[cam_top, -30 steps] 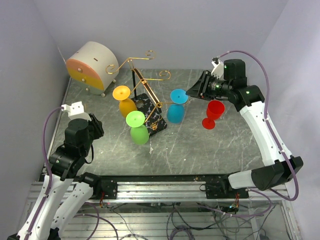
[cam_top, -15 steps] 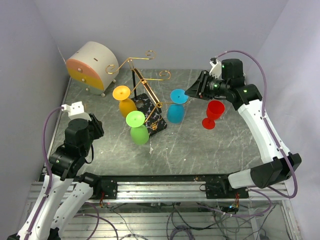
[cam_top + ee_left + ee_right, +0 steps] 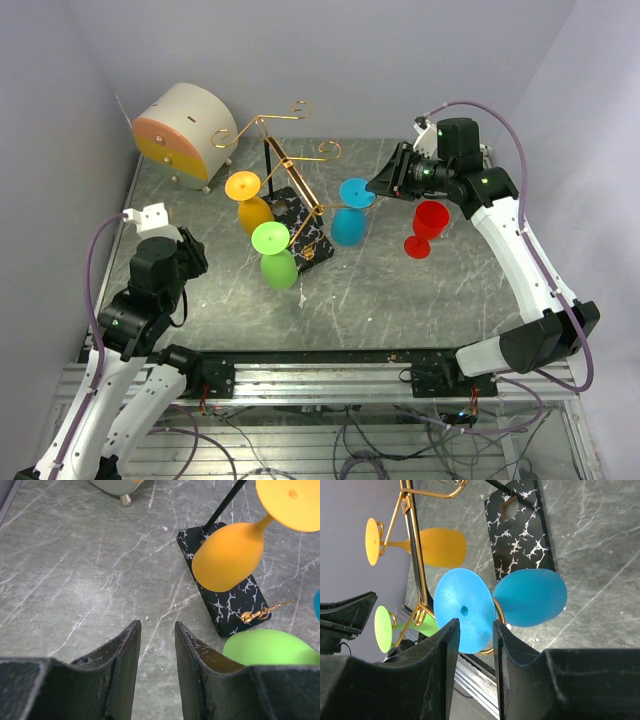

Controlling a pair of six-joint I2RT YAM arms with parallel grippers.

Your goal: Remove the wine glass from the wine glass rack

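Rack (image 3: 305,232) upright on black white-veined marble base, gold scroll arms carrying three glasses hung bowl-down by their feet: orange glass (image 3: 255,213), green glass (image 3: 278,268), blue glass (image 3: 350,227) on the right arm; red glass (image 3: 428,222) stands upright off the rack, right of the blue.

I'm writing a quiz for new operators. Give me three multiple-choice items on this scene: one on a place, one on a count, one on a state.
1. Where is the red wine glass? A) hanging upside down B) standing on the table C) lying on its side
2. How many glasses hang from the wine glass rack? A) one B) two C) three
3. The right gripper is: A) shut on the red wine glass B) open, facing the blue glass's foot C) shut on the rack's wire
1 B: it stands upright on its foot. 2 C: orange glass, green glass and blue glass hang bowl-down. 3 B: a gap shows between its fingers.
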